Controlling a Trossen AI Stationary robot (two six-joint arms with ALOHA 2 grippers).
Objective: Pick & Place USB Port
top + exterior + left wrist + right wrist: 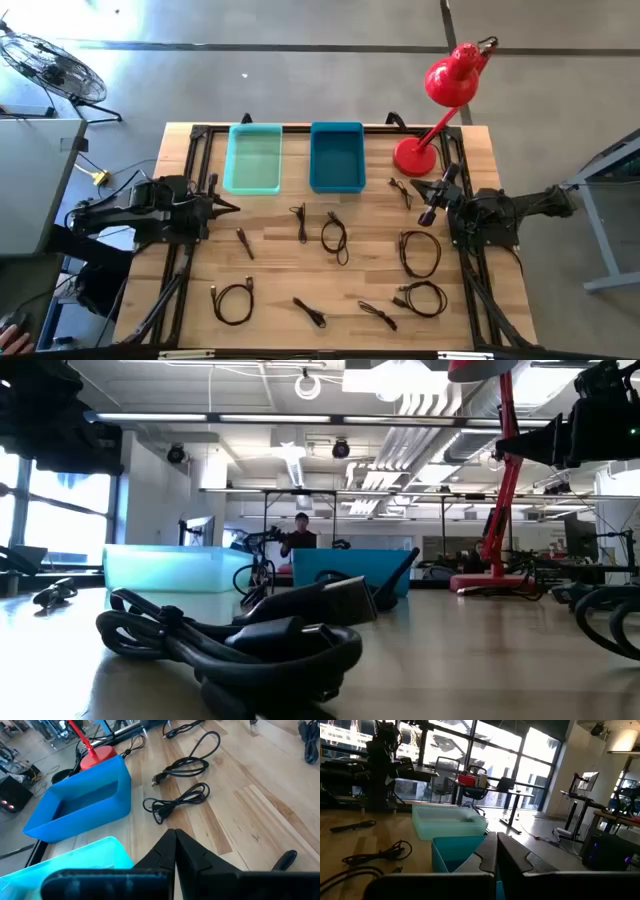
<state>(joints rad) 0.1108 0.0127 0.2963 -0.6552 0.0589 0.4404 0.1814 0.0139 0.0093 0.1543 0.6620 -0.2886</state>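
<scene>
From above, we see both arms waiting at the side edges of the surface (470, 160); the left end effector (232, 208) and right end effector (432, 205) are pinched together, holding nothing. USB cables (334, 236) lie scattered mid-surface, the teal bin (254, 158) and blue bin (336, 157) at the far edge.

At table height, a coiled cable (240, 645) looks springy; we could snag two.

From the left wrist, loops (182, 800) lie close together, inviting a mispick.

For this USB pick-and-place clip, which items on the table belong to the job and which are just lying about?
Part of the job:
- USB cables scattered on the wood, e.g. coiled cable
- light teal bin
- blue bin
- left gripper and right gripper, both shut and empty

Just lying about:
- red desk lamp
- fan on the floor
</scene>
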